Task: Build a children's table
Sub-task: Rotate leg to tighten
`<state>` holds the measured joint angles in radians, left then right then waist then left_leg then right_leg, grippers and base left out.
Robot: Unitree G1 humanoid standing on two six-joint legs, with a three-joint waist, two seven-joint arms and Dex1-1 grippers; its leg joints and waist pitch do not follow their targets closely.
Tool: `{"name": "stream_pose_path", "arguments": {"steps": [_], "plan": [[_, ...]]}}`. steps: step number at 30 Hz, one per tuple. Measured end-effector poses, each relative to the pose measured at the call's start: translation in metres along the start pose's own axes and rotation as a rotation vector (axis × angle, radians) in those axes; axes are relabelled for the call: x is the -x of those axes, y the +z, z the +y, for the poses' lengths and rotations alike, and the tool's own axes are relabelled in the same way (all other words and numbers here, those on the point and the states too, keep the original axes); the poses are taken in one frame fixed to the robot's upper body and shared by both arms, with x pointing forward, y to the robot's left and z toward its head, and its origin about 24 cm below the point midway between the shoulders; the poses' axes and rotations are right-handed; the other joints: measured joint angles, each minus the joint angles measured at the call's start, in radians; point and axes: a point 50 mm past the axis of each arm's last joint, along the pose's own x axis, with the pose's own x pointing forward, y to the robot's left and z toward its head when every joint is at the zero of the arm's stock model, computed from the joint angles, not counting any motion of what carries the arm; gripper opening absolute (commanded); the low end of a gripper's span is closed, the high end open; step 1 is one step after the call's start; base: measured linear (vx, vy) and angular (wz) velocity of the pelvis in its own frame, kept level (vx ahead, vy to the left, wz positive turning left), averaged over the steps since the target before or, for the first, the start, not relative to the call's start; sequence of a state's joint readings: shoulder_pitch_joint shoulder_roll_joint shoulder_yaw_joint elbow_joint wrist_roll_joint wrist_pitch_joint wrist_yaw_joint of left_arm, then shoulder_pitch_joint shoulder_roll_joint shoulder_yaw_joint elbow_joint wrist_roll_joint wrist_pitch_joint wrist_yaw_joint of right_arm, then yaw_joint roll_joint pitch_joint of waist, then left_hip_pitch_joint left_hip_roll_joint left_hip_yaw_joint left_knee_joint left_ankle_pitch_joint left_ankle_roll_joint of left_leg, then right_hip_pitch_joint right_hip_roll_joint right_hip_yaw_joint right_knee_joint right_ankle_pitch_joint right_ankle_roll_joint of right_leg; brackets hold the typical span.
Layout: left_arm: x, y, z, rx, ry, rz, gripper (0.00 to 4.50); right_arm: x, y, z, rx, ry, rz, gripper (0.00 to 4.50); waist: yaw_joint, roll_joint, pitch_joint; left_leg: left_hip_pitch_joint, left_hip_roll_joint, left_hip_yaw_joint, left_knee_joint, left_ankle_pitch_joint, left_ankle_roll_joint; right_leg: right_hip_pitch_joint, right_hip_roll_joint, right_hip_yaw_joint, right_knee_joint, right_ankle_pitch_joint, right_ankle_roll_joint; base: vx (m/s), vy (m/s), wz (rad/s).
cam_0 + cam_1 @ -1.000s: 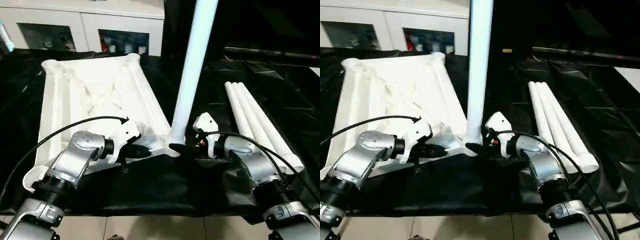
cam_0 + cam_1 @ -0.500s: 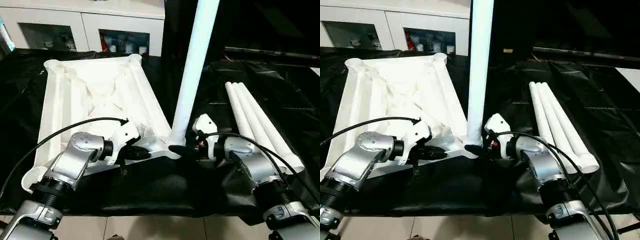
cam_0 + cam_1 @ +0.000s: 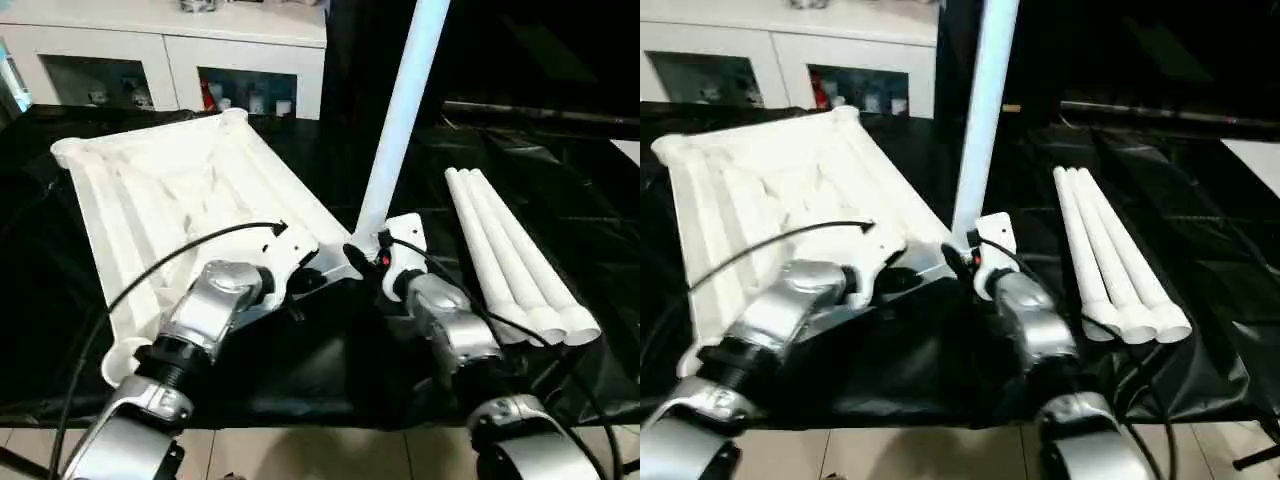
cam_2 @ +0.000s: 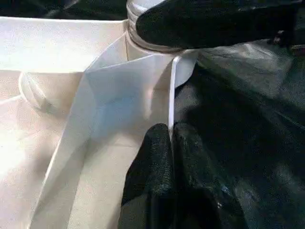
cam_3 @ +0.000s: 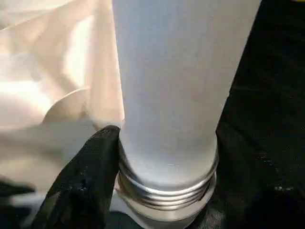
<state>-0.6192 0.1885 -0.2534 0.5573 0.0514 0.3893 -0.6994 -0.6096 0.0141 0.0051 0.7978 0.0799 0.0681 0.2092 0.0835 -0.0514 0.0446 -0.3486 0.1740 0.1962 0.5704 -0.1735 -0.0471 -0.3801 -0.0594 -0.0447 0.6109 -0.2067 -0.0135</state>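
Both pincers at the near corner of the upturned white table top

Left pincer [image 4: 170, 157] pinched shut on the thin rim of the ribbed white plastic top [image 3: 160, 190], centre-left on the black-draped table [image 3: 330, 370]; right pincer [image 3: 362, 256] spread around the smooth upright tube leg [image 3: 400, 120] above its threaded end; three tapered white legs [image 3: 510, 250] lie at right.

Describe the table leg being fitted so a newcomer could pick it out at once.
Find the white upturned table top on the black-draped work table. At its near right corner socket, one white leg stands upright. The three other legs lie flat, side by side, to the right.
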Motion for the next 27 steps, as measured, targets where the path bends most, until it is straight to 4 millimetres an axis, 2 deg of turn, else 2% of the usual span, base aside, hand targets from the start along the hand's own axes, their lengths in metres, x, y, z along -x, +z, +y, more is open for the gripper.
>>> {"name": "stream_pose_path", "arguments": {"steps": [7, 9, 12, 13, 14, 17, 22, 27], "plan": [[-0.007, 0.005, -0.005, -0.004, 0.028, -0.004, 0.0, -0.006, 0.002, 0.002, -0.003, -0.051, -0.018, 2.72, 0.002, 0.0, -0.001, -0.001, 0.0, 0.0, 0.0, 0.0, 0.0, -0.001, 0.0, 0.0, 0.0, 0.002, 0.001, 0.0, 0.0, 0.0], [-0.007, 0.005, -0.004, -0.008, 0.024, -0.007, 0.0, -0.006, 0.003, 0.002, 0.0, -0.047, -0.029, 3.42, 0.003, 0.0, -0.001, -0.002, 0.0, 0.0, -0.001, 0.0, 0.0, -0.001, 0.0, 0.0, 0.0, 0.002, 0.002, 0.0, 0.0, 0.0], [-0.005, 0.005, -0.002, -0.014, 0.018, -0.01, 0.0, -0.005, 0.003, 0.002, 0.01, -0.014, -0.037, 3.48, 0.002, 0.002, 0.001, -0.002, 0.0, 0.0, -0.001, 0.0, 0.0, -0.002, 0.0, 0.0, 0.0, 0.002, 0.002, 0.0, 0.0, 0.0], [-0.004, 0.005, -0.002, -0.018, 0.018, -0.012, 0.0, -0.005, 0.004, 0.0, 0.018, -0.001, -0.039, 3.77, 0.002, 0.002, 0.001, -0.002, 0.0, 0.0, -0.001, 0.0, 0.0, -0.002, 0.0, 0.0, 0.0, 0.002, 0.002, 0.0, 0.0, 0.0], [-0.002, 0.004, 0.0, -0.021, 0.018, -0.01, 0.0, -0.004, 0.004, -0.001, 0.032, 0.013, -0.037, 3.77, 0.002, 0.002, 0.001, -0.003, 0.0, 0.0, -0.001, 0.0, 0.0, -0.003, 0.0, 0.0, 0.0, 0.002, 0.002, 0.0, 0.0, 0.0], [0.003, 0.002, 0.003, -0.033, 0.003, -0.008, 0.0, -0.001, 0.005, -0.007, 0.091, 0.09, -0.024, 3.84, 0.002, 0.004, 0.002, -0.004, 0.0, 0.0, -0.002, 0.0, 0.0, -0.003, 0.0, 0.0, 0.0, 0.002, 0.002, 0.0, 0.0, 0.0], [0.022, -0.006, 0.013, -0.071, -0.08, -0.015, 0.0, 0.023, 0.01, -0.033, 0.281, 0.321, 0.024, 3.84, 0.004, 0.006, 0.003, -0.006, 0.0, 0.0, -0.005, 0.0, 0.0, -0.005, 0.0, -0.001, -0.001, 0.003, 0.0, 0.0, 0.0, 0.0], [0.038, -0.014, 0.016, -0.102, -0.189, -0.015, 0.0, 0.037, 0.016, -0.041, 0.355, 0.474, 0.063, 3.84, 0.002, 0.009, 0.006, -0.007, 0.0, 0.0, -0.006, 0.0, 0.0, -0.006, 0.0, -0.001, -0.001, 0.003, 0.0, 0.0, 0.0, 0.0]]}}
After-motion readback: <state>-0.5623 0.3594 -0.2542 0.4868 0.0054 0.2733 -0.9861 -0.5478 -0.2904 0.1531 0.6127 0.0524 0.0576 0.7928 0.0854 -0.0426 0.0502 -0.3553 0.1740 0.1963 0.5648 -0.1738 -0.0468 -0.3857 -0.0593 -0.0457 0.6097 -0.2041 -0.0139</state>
